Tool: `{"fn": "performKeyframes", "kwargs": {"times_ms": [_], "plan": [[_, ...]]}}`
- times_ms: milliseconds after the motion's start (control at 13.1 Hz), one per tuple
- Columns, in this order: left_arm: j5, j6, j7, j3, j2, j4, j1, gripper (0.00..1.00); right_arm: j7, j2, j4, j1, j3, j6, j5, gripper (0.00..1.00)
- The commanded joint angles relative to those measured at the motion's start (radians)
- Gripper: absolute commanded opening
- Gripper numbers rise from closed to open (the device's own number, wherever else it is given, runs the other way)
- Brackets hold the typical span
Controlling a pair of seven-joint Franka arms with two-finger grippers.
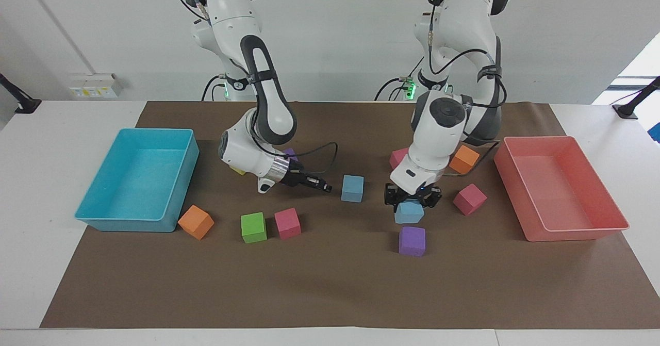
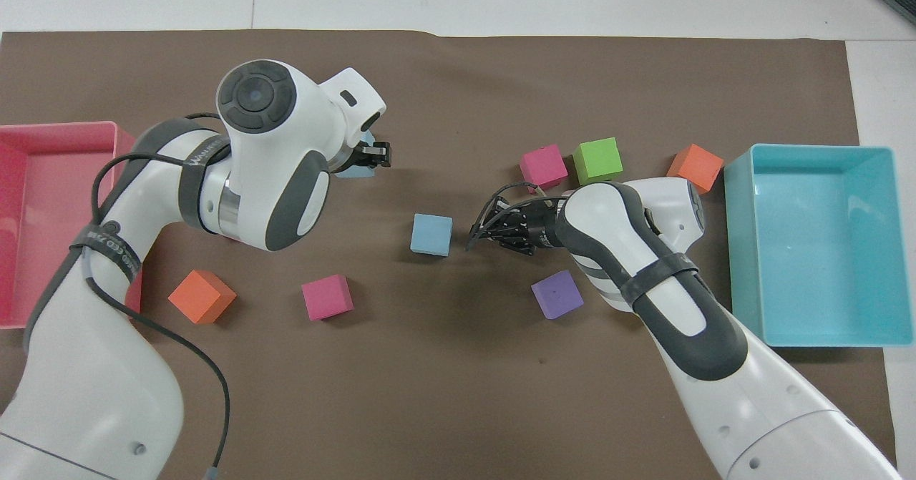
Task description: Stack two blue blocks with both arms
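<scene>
One blue block (image 1: 409, 212) hangs in the air, clamped between the fingers (image 1: 393, 198) of the left gripper (image 1: 412, 197), which close on its upper part so that most of the cube shows below them. It is raised over the brown mat, above a purple cube (image 1: 412, 241) that lies on the desk. In the overhead view only an edge of this held block (image 2: 353, 172) shows beside the left arm's wrist.

The other blue block (image 1: 352, 188) sits flat on the mat near the middle of the desk (image 1: 62, 114), toward the right arm's end from the held one. The right gripper (image 1: 325, 188) lies low and slanting downward just beside it, its tip pointing at the block's side with a small gap between them. Its fingers are closed.

Around them lie a green cube (image 1: 253, 227), pink cubes (image 1: 287, 223) and an orange cube (image 1: 196, 221). A cyan tray (image 1: 138, 180) stands at the right arm's end of the desk, a red tray (image 1: 559, 187) at the left arm's end.
</scene>
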Motion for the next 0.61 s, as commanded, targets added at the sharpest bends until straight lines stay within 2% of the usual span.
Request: {"fn": "performKeyframes", "kwargs": {"times_ms": [0, 306, 535], "plan": [[-0.005, 0.015, -0.006, 0.02, -0.026, -0.031, -0.078, 0.44, -0.033, -0.028, -0.033, -0.004, 0.006, 0.021, 0.009, 0.0], [-0.004, 0.081, -0.007, 0.022, -0.026, -0.101, -0.165, 0.45, -0.033, -0.028, -0.031, -0.004, 0.006, 0.021, 0.009, 0.0], [0.013, 0.096, -0.018, 0.022, -0.058, -0.179, -0.193, 0.46, -0.033, -0.03, -0.033, -0.004, 0.004, 0.021, 0.009, 0.0]]}}
